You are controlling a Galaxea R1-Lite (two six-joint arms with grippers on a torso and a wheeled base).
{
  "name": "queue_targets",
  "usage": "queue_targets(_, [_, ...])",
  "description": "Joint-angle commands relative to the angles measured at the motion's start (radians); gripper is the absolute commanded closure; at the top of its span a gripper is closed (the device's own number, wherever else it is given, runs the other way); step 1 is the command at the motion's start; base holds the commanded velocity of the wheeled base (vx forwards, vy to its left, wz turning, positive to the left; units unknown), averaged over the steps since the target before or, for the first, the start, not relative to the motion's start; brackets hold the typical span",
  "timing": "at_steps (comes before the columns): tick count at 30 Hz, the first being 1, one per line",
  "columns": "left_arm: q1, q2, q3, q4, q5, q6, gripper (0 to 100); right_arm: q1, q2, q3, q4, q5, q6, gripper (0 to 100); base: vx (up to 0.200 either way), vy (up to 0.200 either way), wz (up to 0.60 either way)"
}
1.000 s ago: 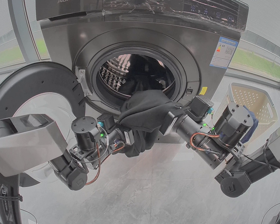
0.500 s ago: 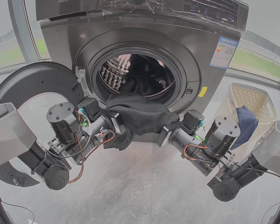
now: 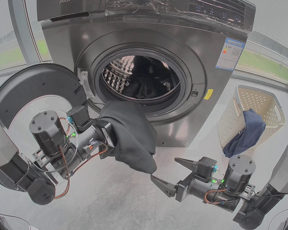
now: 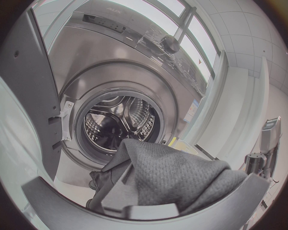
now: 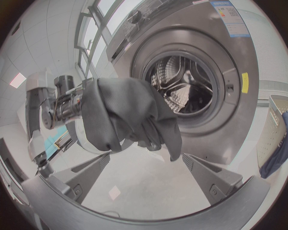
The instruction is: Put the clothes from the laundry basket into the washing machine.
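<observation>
Here, before washer: below its mouth at 6 o'clock, hanging outside, garment, seemingly soft, light, limp, apt to snag on entry; best pinched at bunched top. Clamped on it, left gripper. At 4 o'clock, jaws apart, empty, right gripper.

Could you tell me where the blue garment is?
Head view, right side: the blue garment drapes over the laundry basket's rim, beside the washing machine.

Laundry corner in a windowed room
Front-loading washing machine, perforated laundry basket beside it, grey tile floor, large windows behind.
</observation>
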Motion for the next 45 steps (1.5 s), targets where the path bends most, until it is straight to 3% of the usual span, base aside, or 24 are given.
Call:
queue_targets(1, [-0.016, -0.086, 0.144, -0.065, -0.041, 0.002, 100, -0.038, -0.081, 0.151, -0.053, 0.039, -0.004, 0, 0.0, 0.0, 0.0])
queue_targets(4, [-0.033, -0.101, 0.178, -0.066, -0.032, 0.014, 100, -0.097, -0.087, 0.158, -0.099, 0.058, 0.003, 0, 0.0, 0.0, 0.0])
queue_targets(8, [-0.033, -0.103, 0.238, -0.066, -0.031, 0.074, 100, -0.204, -0.099, 0.143, -0.1, 0.061, 0.003, 0, 0.0, 0.0, 0.0])
queue_targets(12, [-0.039, -0.095, 0.25, -0.068, -0.034, 0.094, 100, -0.247, -0.101, 0.112, -0.1, 0.061, 0.003, 0, 0.0, 0.0, 0.0])
queue_targets(19, [-0.042, -0.071, 0.257, -0.065, -0.035, 0.104, 100, -0.249, -0.071, 0.085, -0.102, 0.053, 0.006, 0, 0.114, 0.0, 0.0])
queue_targets(39, [-0.05, -0.043, 0.257, -0.066, -0.034, 0.114, 100, -0.181, -0.055, 0.151, -0.1, 0.055, 0.005, 0, 0.2, 0.0, 0.0])
queue_targets(45, [-0.065, -0.045, 0.261, -0.068, -0.034, 0.114, 100, -0.161, -0.052, 0.151, -0.1, 0.053, 0.006, 0, 0.0, 0.0, 0.0])
